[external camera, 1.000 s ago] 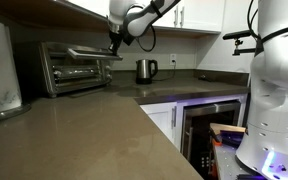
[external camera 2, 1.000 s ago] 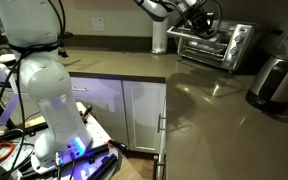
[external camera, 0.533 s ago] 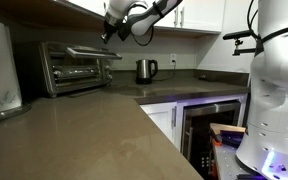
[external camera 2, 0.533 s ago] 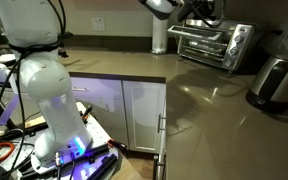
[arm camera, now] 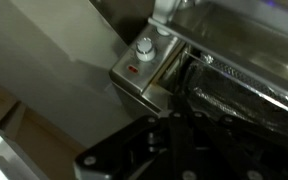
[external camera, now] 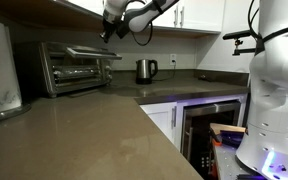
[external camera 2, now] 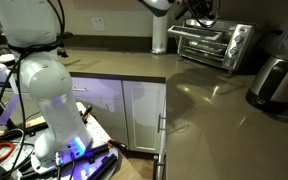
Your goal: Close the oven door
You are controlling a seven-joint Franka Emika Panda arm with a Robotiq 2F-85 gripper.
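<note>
The small silver oven (external camera: 59, 70) stands at the back of the counter and shows in both exterior views (external camera 2: 224, 45). The oven door (external camera: 94, 52) is partly open, its bottom edge with the bar handle swung up and outward (external camera 2: 191, 35). My gripper (external camera: 108, 30) hangs in the air just above the door's handle end, apart from it (external camera 2: 198, 12). In the wrist view the dark fingers (arm camera: 174, 125) appear shut and empty over the oven's knob corner (arm camera: 144, 50).
A steel kettle (external camera: 145, 70) stands on the counter beyond the oven. The same kettle (external camera 2: 274, 82) shows up close in the second exterior view. White wall cabinets (external camera: 199, 14) hang above. The brown counter (external camera: 94, 130) wraps in an L.
My gripper has risen from the door's handle to a spot above it. The oven door has not visibly moved.
</note>
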